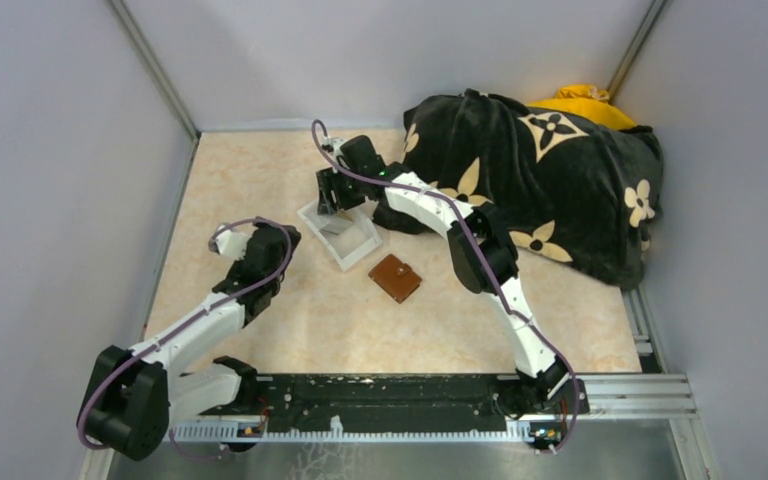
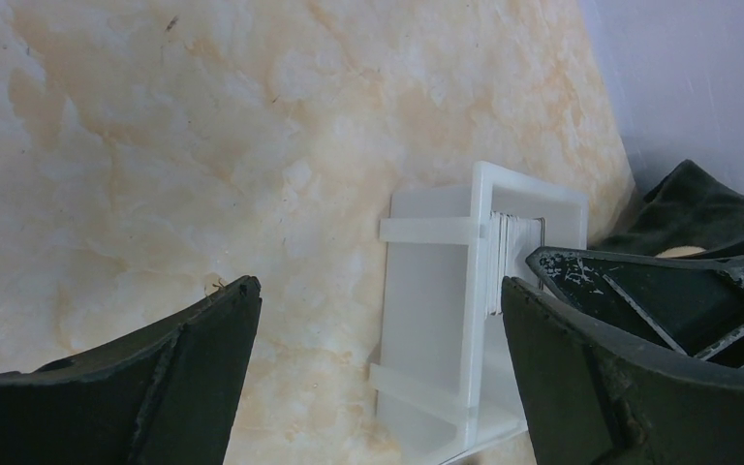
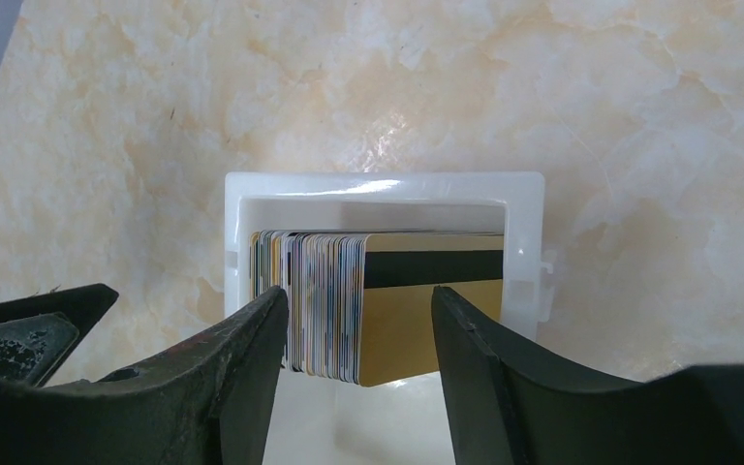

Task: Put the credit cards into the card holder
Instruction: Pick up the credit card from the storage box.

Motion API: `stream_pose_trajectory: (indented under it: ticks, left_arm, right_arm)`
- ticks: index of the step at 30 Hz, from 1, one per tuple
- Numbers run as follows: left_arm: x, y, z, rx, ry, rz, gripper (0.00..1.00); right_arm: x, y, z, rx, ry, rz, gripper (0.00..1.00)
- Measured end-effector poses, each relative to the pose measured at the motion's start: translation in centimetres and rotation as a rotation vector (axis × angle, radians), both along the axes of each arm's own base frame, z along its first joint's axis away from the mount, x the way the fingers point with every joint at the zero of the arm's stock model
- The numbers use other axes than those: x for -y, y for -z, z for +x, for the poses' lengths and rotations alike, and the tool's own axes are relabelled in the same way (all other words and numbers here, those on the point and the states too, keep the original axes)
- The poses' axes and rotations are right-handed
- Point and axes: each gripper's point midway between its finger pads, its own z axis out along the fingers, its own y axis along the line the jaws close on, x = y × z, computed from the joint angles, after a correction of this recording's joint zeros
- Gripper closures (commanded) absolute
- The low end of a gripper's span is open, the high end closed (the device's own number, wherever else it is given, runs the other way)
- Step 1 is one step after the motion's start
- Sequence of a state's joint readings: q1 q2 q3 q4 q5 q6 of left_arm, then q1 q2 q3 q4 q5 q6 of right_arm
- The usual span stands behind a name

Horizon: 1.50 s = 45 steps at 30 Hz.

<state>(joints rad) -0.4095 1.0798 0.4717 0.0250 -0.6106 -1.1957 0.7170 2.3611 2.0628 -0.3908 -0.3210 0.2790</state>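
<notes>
Standing over the left of the table [image 1: 310, 330], the left gripper [image 2: 378, 291] has its jaws spread as wide as they go and holds nothing. Farther in, the brown wallet [image 1: 396, 277] lies flat, just beside the clear tray [image 3: 383, 184]. The cards [image 3: 325, 300] stand on edge inside the tray, packed in a stack. The right gripper [image 3: 358, 310] hangs over them, jaws about half open, no card clamped. Beyond lies a black flowered blanket [image 1: 550, 180]

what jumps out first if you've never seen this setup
The right gripper hangs open over a packed stack of credit cards standing on edge in a white tray. The brown card holder lies closed nearby, and a black flower-patterned blanket fills the far right corner.
</notes>
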Motion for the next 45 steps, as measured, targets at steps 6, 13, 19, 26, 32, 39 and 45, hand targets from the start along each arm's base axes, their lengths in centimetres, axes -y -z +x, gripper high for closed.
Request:
stream_pose_trajectory:
  ticks: [6,13,19,26,32,39,45]
  left_arm:
    - [-0.1,0.7,-0.2,-0.012,0.007,-0.012,0.01]
    - [0.2,1.0,-0.2,-0.017,0.018,-0.028,0.01]
    - [0.5,1.6,-0.1,-0.029,0.031,-0.038,0.02]
    - [1.0,2.9,0.1,-0.063,0.048,-0.046,0.02]
    - [1.2,3.6,0.0,-0.086,0.059,-0.047,0.02]
    - [1.4,3.6,0.1,-0.086,0.066,-0.053,0.02]
    - [1.4,3.6,0.1,-0.086,0.068,-0.055,0.02]
  right_arm:
    - [-0.1,0.3,-0.2,-0.021,0.000,0.008,0.48]
    - [0.0,0.6,-0.2,-0.034,0.002,0.010,0.56]
    - [0.0,0.7,-0.1,-0.044,0.010,0.013,0.62]
    - [0.0,0.6,-0.2,-0.049,0.012,0.017,0.63]
    - [0.0,0.6,-0.2,-0.050,0.012,0.017,0.66]
    - [-0.1,0.5,-0.2,-0.054,0.016,0.021,0.71]
    - [-0.1,0.4,-0.2,-0.057,0.022,0.022,0.73]
